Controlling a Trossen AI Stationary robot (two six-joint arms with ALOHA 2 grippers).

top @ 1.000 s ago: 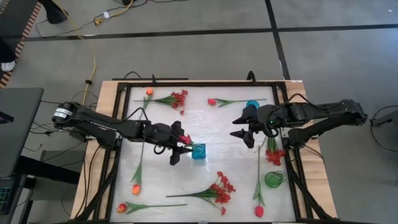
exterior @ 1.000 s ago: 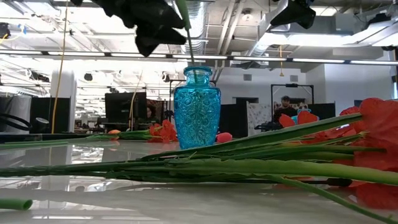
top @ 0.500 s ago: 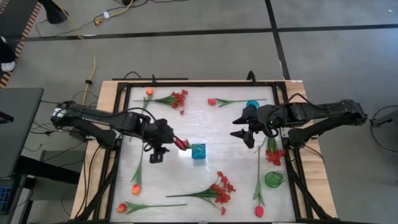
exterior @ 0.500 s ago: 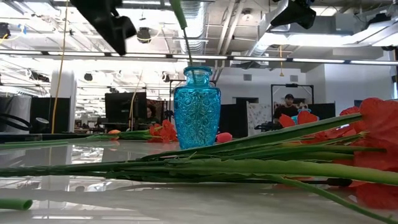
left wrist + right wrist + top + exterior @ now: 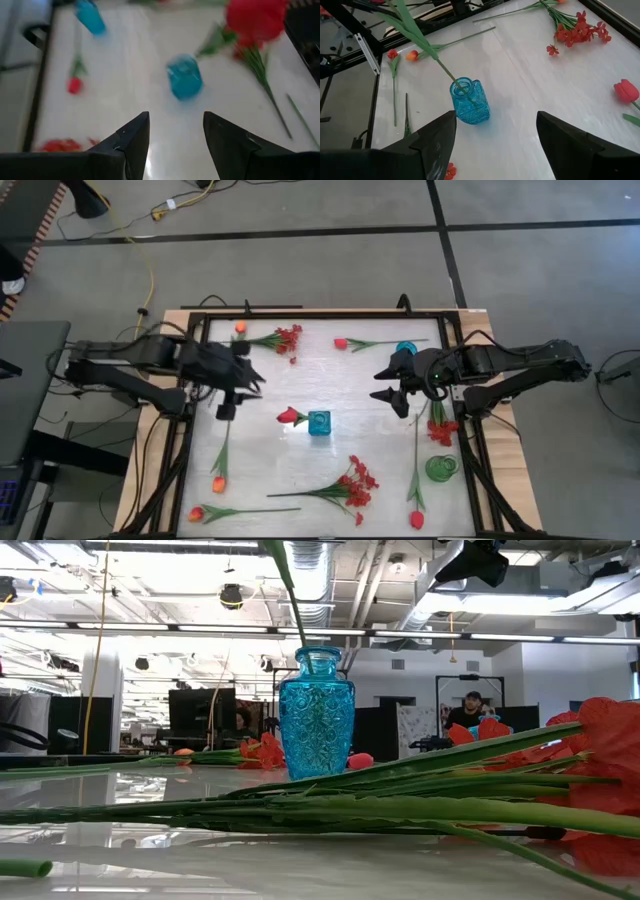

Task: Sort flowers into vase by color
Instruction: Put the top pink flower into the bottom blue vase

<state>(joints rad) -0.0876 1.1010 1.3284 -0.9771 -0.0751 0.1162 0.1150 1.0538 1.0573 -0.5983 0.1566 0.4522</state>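
Blue vase (image 5: 316,713) at frame centre on the worktop (image 5: 200,860).
One green stem (image 5: 288,590) rises from its neck; flowers (image 5: 470,780) lie across the foreground.

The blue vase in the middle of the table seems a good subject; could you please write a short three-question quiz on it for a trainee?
1. True or false: the red rosebud has its stem inside the blue vase.
2. Which gripper is nearer the vase? A) left gripper B) right gripper C) neither is in view
3. Fill in: the green vase stands by the table's ____ edge, in the high view.

Key: 1 true; 2 B; 3 right.
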